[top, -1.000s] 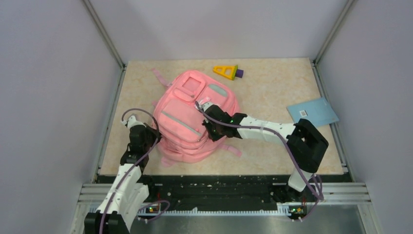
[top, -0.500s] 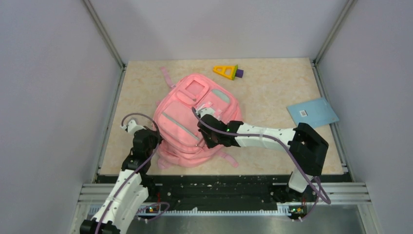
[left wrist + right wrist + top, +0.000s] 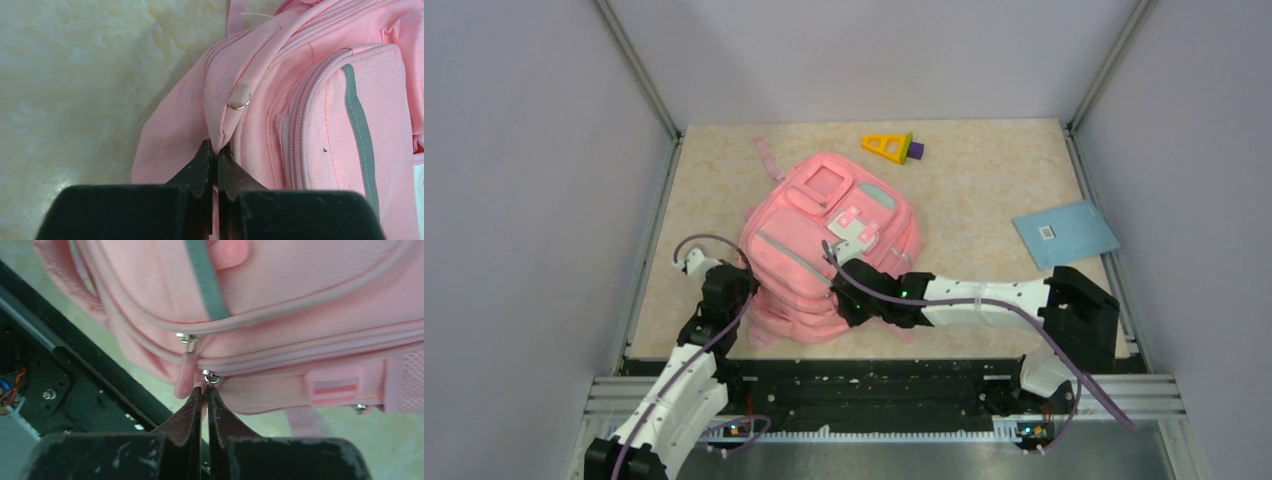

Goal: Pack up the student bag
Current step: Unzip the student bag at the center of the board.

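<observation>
Student bag [image 3: 819,245]: pink backpack, lying front-up on tan marbled table [image 3: 994,180], left of centre. Square window patch end points to far wall. Grey strip [image 3: 357,125] runs along front pocket. Small tab w/ metal ring [image 3: 240,97] sits on side panel.

L gripper [image 3: 214,150]: at bag's near-left side. Fingers pinched together on a fold of pink fabric at side seam.

R gripper [image 3: 204,390]: at bag's near edge, approx centre. Fingers closed tight on zip pull [image 3: 212,378] of lower zipper line, metal ring just above tips. Second pull, pink tab [image 3: 186,375], hangs from upper zipper just beside the fingers. Contact w/ them: can't tell.

Yellow triangle toy w/ purple end [image 3: 889,147]: near far edge, well apart from bag.

Blue booklet [image 3: 1064,232]: right side of table, apart from bag.
</observation>
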You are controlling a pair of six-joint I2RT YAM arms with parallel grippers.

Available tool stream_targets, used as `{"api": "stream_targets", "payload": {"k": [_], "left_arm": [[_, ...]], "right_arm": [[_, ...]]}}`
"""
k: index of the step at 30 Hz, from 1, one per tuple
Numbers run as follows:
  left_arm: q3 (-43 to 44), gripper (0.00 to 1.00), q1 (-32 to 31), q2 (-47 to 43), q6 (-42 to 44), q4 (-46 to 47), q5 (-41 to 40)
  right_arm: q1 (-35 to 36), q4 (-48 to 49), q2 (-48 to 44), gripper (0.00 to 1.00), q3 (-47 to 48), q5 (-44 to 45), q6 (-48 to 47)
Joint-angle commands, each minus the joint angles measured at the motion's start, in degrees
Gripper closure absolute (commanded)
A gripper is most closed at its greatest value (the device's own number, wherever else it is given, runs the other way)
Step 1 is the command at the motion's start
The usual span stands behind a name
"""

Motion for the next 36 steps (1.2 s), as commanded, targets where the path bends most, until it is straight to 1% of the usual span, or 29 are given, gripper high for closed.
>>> {"api": "stream_targets", "payload": {"k": [1,6,11,16,20,21,23,24,25,26,28,30,33,34,36], "left_arm": [[-0.80,1.00,-1.60,-1.40,-5.02,10.79,-5.80],[-1.34,1.00,-4.44,-2.54,-6.14,10.65,-10.14],[-1.47,1.00,-7.28,-3.30,-7.10,10.14,-13.60],[-2.63,1.00,-8.74,-3.06,-7.84,10.94,-14.39],[-4.17,1.00,-8.85,-3.33,-6.66,13.08,-11.86],[-4.46,1.00,-8.83,-3.97,-5.60,13.91,-10.53],[-4.27,1.00,-8.84,-5.61,-2.77,13.35,-7.47],[-3.79,0.95,-8.84,-6.59,-1.05,12.03,-6.05],[-3.04,0.88,-8.82,-7.90,0.46,10.14,-5.14],[-2.06,0.78,-8.86,-9.33,2.01,7.53,-4.64],[0.00,0.61,-8.85,-12.53,4.68,1.24,-4.61],[2.14,0.49,-8.83,-15.40,7.54,-4.22,-4.73],[5.54,0.43,-8.85,-18.03,12.98,-10.06,-2.68],[6.67,0.41,-8.84,-18.06,14.58,-11.63,-1.24],[9.66,0.36,-8.82,-17.16,17.46,-14.23,2.44]], "right_arm": [[6.08,10.12,-0.24,1.00,0.61,-2.33,3.53],[10.15,14.51,2.59,1.00,5.97,0.76,1.29],[10.50,13.87,10.50,1.00,15.19,3.25,-1.00],[10.51,15.97,14.65,1.00,21.14,4.60,-4.43],[10.54,14.49,15.08,1.00,24.59,6.53,-6.77],[10.46,13.80,14.77,0.97,25.07,6.89,-7.29],[10.35,12.11,13.47,0.78,24.64,7.74,-7.81],[10.21,11.41,12.50,0.68,23.75,8.41,-7.86],[9.91,10.96,11.19,0.62,22.65,9.07,-7.81],[9.47,10.39,9.30,0.57,21.28,9.33,-7.50],[8.64,9.29,5.86,0.49,18.08,9.43,-6.86],[7.59,7.96,2.17,0.44,14.62,10.68,-6.29],[4.59,4.59,-3.02,0.35,9.41,12.56,-4.30],[3.32,3.70,-4.67,0.33,7.44,12.79,-3.00],[0.47,3.03,-8.18,0.25,3.05,13.44,-1.50]]}}
